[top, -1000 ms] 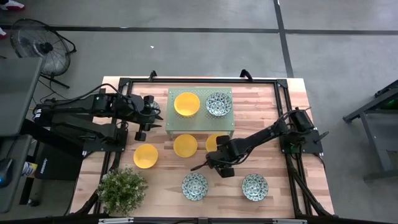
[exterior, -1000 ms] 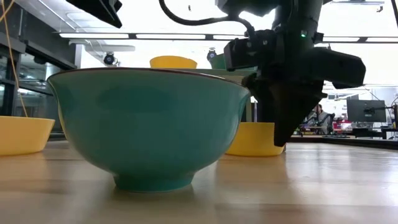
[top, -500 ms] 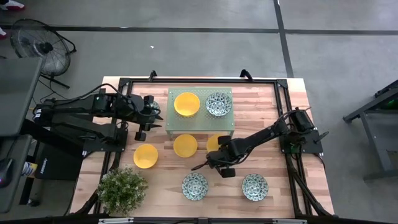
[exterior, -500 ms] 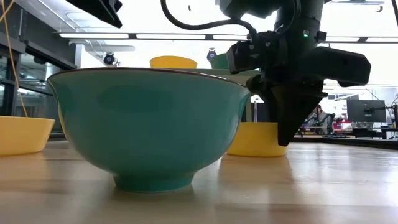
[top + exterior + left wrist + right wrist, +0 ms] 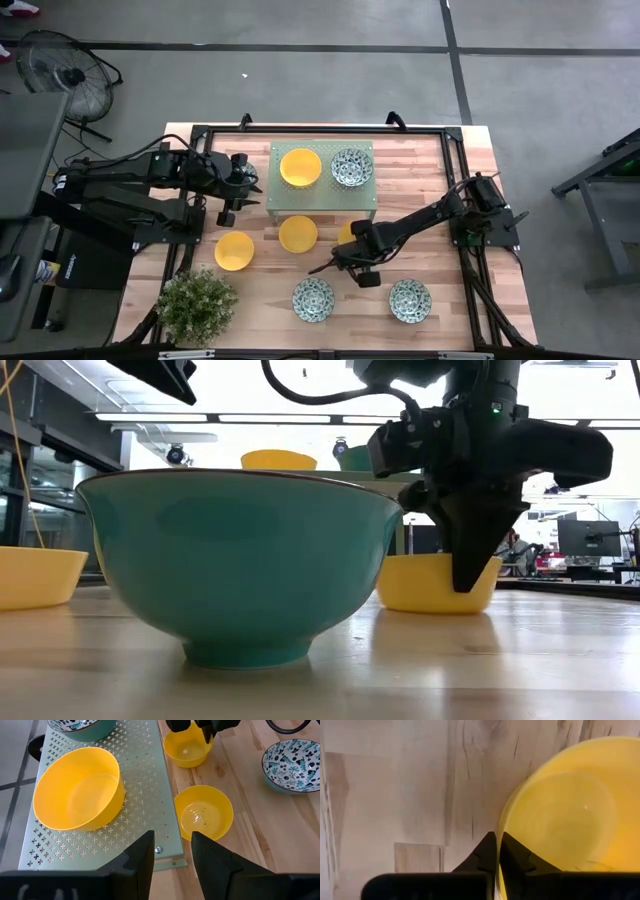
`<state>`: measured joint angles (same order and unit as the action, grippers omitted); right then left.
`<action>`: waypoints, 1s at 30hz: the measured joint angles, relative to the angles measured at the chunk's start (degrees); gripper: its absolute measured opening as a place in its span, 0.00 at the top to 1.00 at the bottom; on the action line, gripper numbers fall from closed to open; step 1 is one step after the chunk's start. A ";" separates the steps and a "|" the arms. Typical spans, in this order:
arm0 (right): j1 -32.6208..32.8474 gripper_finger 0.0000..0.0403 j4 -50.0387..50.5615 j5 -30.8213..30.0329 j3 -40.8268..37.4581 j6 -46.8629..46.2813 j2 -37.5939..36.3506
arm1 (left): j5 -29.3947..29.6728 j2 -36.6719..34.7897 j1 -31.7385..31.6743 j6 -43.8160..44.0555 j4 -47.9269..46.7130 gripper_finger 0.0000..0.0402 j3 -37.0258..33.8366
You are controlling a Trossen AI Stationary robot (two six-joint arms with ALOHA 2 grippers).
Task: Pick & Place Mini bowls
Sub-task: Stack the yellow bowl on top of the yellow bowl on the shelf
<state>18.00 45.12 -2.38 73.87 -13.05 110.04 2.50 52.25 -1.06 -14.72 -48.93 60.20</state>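
My right gripper (image 5: 352, 247) is shut on a plain yellow mini bowl (image 5: 435, 585) that stands on the table just near of the pale green perforated stand (image 5: 323, 197). My left gripper (image 5: 172, 837) hovers open at the stand's left edge and touches nothing. A yellow bowl (image 5: 300, 167) and a blue-green patterned bowl (image 5: 351, 167) sit on the stand. Two more yellow bowls (image 5: 298, 233) (image 5: 234, 251) and three patterned bowls (image 5: 313, 299) (image 5: 410, 300) rest on the table. My right gripper pinches the yellow bowl's rim (image 5: 501, 832), with one finger inside the bowl and the other outside its wall. The fingers (image 5: 470, 550) come from above, pointing down. The bowl sits upright with its base on the table.
A leafy potted plant (image 5: 196, 305) stands at the near left corner. In the low view the nearest patterned bowl (image 5: 240, 560) fills the foreground. Bare wood lies to the right of the stand and between the near bowls.
My right gripper has shut on the yellow bowl's rim. As it closed, it moved a little toward the table's right edge, and the bowl slid the same way on the table.
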 joint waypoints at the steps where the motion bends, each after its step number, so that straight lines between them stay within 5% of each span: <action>1: 0.01 0.99 0.02 0.56 0.04 -0.01 0.00 | -0.01 0.00 0.00 0.00 0.00 0.68 0.00; 18: 3.61 1.00 16.71 6.90 20.29 4.72 0.11 | -4.42 0.02 -0.02 -0.53 -0.02 0.68 0.00; 30: 5.05 1.00 27.15 6.99 41.61 17.36 0.11 | -12.22 1.05 -0.02 -12.33 2.02 0.68 0.07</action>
<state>23.05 72.28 4.62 115.47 4.31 110.15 -9.72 53.30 -1.08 -27.05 -46.91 60.27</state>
